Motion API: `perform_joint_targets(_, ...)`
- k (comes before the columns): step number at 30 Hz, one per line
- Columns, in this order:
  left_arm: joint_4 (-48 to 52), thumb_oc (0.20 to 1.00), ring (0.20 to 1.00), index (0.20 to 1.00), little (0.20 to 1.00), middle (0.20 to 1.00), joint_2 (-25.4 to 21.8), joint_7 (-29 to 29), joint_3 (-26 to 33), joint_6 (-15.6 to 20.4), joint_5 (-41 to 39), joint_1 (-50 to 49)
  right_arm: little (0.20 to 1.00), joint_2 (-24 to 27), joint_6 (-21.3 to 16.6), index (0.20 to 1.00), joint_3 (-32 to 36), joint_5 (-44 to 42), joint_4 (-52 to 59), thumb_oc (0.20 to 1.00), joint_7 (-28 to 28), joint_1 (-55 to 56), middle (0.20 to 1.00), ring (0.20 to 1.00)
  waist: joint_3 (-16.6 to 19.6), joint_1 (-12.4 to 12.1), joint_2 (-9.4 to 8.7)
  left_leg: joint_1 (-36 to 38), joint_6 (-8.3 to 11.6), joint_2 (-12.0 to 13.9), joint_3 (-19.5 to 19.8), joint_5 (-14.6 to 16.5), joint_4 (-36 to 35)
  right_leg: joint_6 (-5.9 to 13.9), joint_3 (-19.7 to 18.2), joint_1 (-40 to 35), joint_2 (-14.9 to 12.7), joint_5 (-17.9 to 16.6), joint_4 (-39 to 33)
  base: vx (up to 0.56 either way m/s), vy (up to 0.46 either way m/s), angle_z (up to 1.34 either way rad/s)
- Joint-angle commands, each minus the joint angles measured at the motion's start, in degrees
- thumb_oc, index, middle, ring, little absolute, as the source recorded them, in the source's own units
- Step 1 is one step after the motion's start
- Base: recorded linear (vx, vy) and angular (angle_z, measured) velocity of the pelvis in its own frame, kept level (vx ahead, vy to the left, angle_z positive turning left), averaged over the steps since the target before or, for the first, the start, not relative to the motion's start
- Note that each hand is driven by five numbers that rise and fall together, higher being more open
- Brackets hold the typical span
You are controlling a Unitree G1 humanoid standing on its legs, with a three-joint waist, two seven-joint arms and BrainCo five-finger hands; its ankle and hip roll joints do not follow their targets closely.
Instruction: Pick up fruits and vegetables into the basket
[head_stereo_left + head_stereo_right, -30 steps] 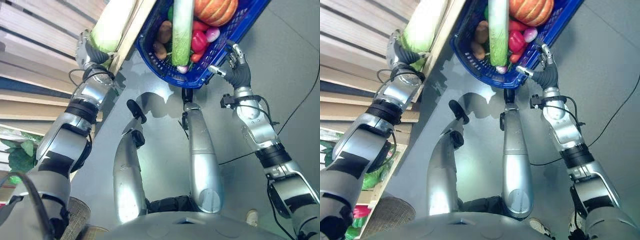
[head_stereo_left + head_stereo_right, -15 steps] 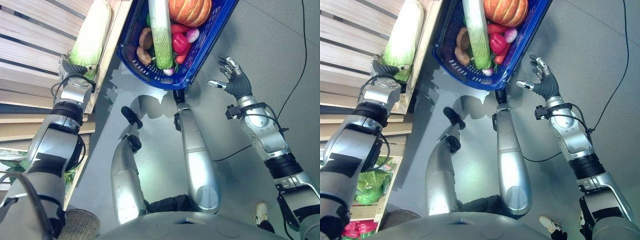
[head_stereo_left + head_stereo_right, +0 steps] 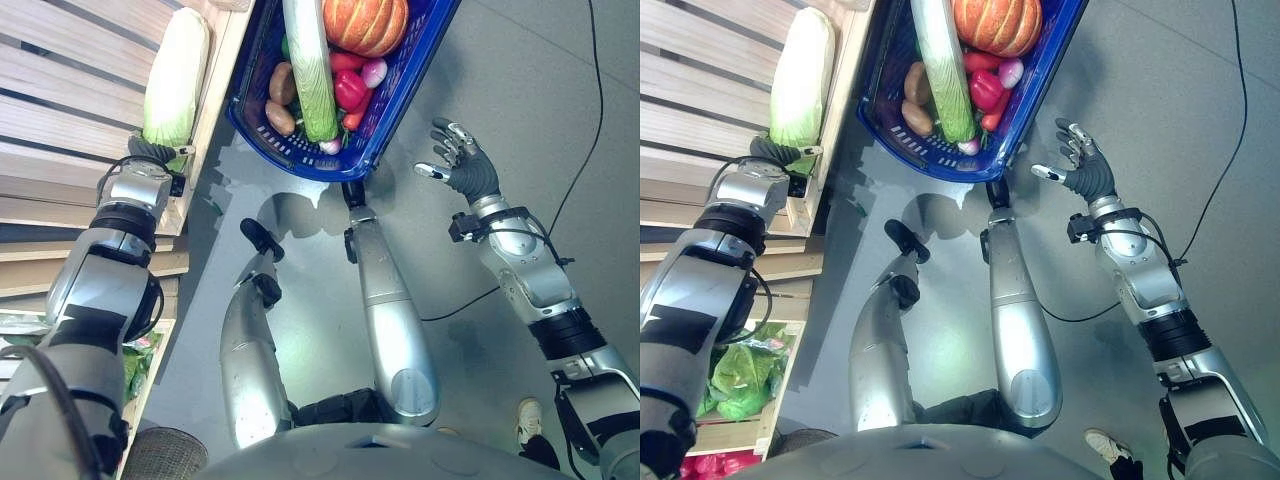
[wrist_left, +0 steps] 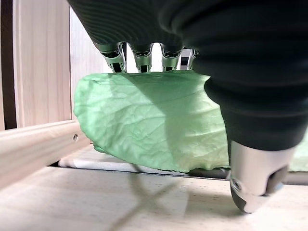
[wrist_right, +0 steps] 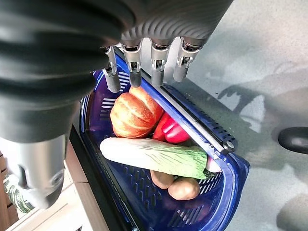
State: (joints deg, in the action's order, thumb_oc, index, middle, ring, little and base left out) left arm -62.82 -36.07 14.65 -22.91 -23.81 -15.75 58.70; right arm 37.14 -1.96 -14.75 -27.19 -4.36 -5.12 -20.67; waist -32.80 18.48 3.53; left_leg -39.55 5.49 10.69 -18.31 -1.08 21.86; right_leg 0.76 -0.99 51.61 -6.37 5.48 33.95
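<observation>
1. Left eye view: a blue plastic basket sits on the grey floor, w/ a wooden shelf unit just beside it. In the basket: an orange pumpkin, a long napa cabbage laid lengthwise beside the pumpkin, a red bell pepper next to the cabbage, two brown potatoes on the cabbage's other side, and a small pink-white radish by the pepper. A second napa cabbage lies on the shelf, apart from the basket.

2. Right eye view: the left hand is at the leafy green end of the shelf cabbage; from here can't tell if its fingers close on it. The right hand hovers over the floor near the basket's rim, fingers spread apart, thumb out, holding nothing. More green leafy veg shows in a lower bin of the shelf unit, well apart from the basket.

3. Left wrist view: the left hand's fingers reach over the top of the shelf cabbage's green leaf, thumb down at the wooden board in front; fingertips hidden behind the leaf, so grip can't be told.

4. Right wrist view: the right hand's fingers hang straight and separate above the basket rim, not touching it. Pumpkin, pepper, cabbage & potatoes lie inside the basket.
</observation>
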Motion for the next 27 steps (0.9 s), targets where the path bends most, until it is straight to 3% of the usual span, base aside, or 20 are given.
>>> perform_joint_targets(1,-3.44,1.0,1.0,1.0,1.0,1.0,0.63,-3.9,-1.87,-1.54,1.65,-2.41,1.0,-1.03,-0.15,1.0,-0.78,-2.53,2.3,1.0,1.44,1.32,1.0,1.0,3.01,1.3,-3.15,-2.9,1.06,0.15,-0.33,4.23,6.64,2.16,-0.04,-0.62,1.46,1.27,-1.02,0.02,0.01,-0.04)
perform_joint_targets(8,-3.93,1.0,1.0,1.0,1.0,1.0,0.68,-2.65,-1.83,-0.8,0.9,-2.15,1.0,-1.49,-0.19,1.0,-0.89,-3.17,2.19,1.0,1.4,2.62,1.0,1.0,3.01,1.71,-3.5,-2.7,0.89,0.45,-0.63,4.4,6.77,1.97,-0.25,-0.73,1.66,1.47,-0.84,0.01,0.0,-0.02)
perform_joint_targets(9,-3.98,0.57,0.57,0.57,0.57,0.57,0.52,-2.02,-1.72,-0.39,0.41,-1.94,1.0,-1.46,-0.42,1.0,-0.88,-3.86,2.12,1.0,1.55,3.12,1.0,1.0,3.01,1.79,-3.58,-2.62,0.83,0.5,-0.67,4.47,6.83,1.87,-0.27,-0.71,1.73,1.61,-0.54,0.0,0.0,0.0)
perform_joint_targets(11,-4.21,0.482,0.482,0.482,0.482,0.482,0.39,-1.65,-1.69,0.01,0.49,-1.7,1.0,-1.4,-0.56,1.0,-0.8,-4.22,2.17,1.0,1.53,3.54,1.0,1.0,3.01,1.84,-3.65,-2.57,0.82,0.57,-0.67,4.57,6.94,1.82,-0.29,-0.7,1.78,1.74,-0.3,0.0,0.0,0.0)
perform_joint_targets(12,-4.36,0.319,0.319,0.319,0.319,0.319,0.43,-1.62,-1.73,0.13,0.26,-1.52,1.0,-1.48,-0.89,1.0,-0.7,-4.42,2.03,1.0,1.58,3.74,1.0,1.0,3.01,1.88,-3.65,-2.61,0.78,0.59,-0.67,4.66,7.06,1.76,-0.31,-0.63,1.8,1.83,-0.15,0.0,0.0,0.0)
perform_joint_targets(14,-4.5,0.2,0.2,0.2,0.2,0.2,0.71,-1.45,-1.83,0.4,-0.04,-1.55,1.0,-1.65,-1.16,1.0,-0.76,-4.53,2.07,1.0,1.37,3.95,1.0,1.0,3.01,1.9,-3.69,-2.73,0.73,0.58,-0.58,4.8,7.29,1.69,-0.32,-0.53,1.86,1.93,0.05,0.0,0.0,0.0)
perform_joint_targets(20,-4.41,0.2,0.2,0.2,0.2,0.2,1.7,-1.06,-1.41,0.71,-1.54,-1.77,1.0,-2.24,-0.91,1.0,-0.91,-4.69,2.37,1.0,0.73,4.1,1.0,1.0,3.01,1.87,-3.98,-2.71,0.65,0.64,-0.36,4.99,7.49,1.54,-0.29,-0.72,2.04,2.08,0.14,0.0,0.0,0.0)
perform_joint_targets(27,-3.19,0.2,0.2,0.2,0.2,0.2,3.0,1.23,0.11,3.65,-6.3,-2.37,1.0,-3.2,-2.33,1.0,-1.58,-4.73,2.66,1.0,0.18,4.05,1.0,1.0,3.01,1.46,-4.64,-2.33,0.46,0.77,0.08,5.25,7.71,1.43,0.04,-1.42,2.25,2.26,0.29,0.0,-0.019,0.0)
